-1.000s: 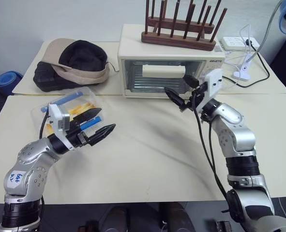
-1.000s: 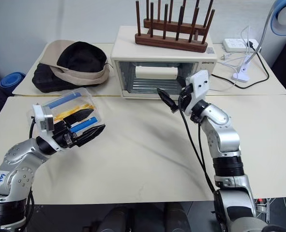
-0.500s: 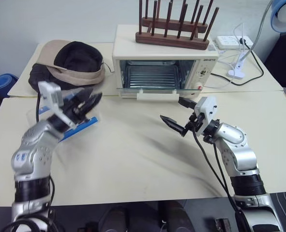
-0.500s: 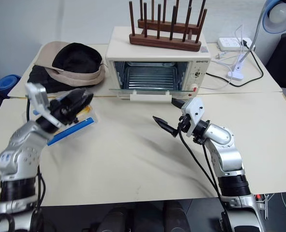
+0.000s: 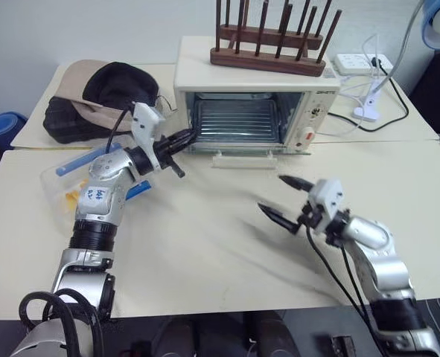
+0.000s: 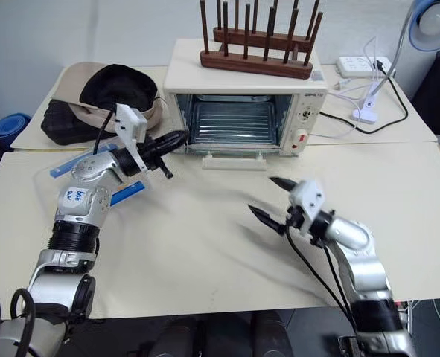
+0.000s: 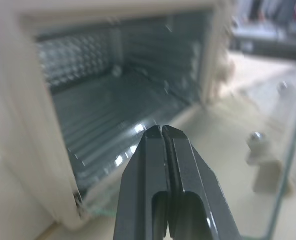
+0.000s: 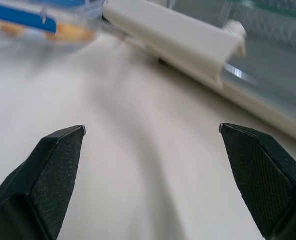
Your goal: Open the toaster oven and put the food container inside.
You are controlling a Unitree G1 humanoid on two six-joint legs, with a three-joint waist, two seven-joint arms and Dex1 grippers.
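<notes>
A: What sort of place is this?

B: A lab or an office room set up for robot tests, not a real kitchen.

A: Why?

B: Two plain tables [image 5: 227, 245] with cream tops are pushed together against a bare pale wall [image 5: 93, 30]. The oven [image 5: 253, 93] stands on one, with no counter, sink or cupboards around it.

A: Anything else?

B: A mix of unrelated props: a wooden rack [image 5: 273, 50] on top of the oven, a hat [image 5: 112, 89] on a dark bag [image 5: 59, 123], a power strip [image 5: 365, 65] with trailing cables [image 5: 394, 111], and a clip lamp [image 6: 426, 18] at the corner.
</notes>
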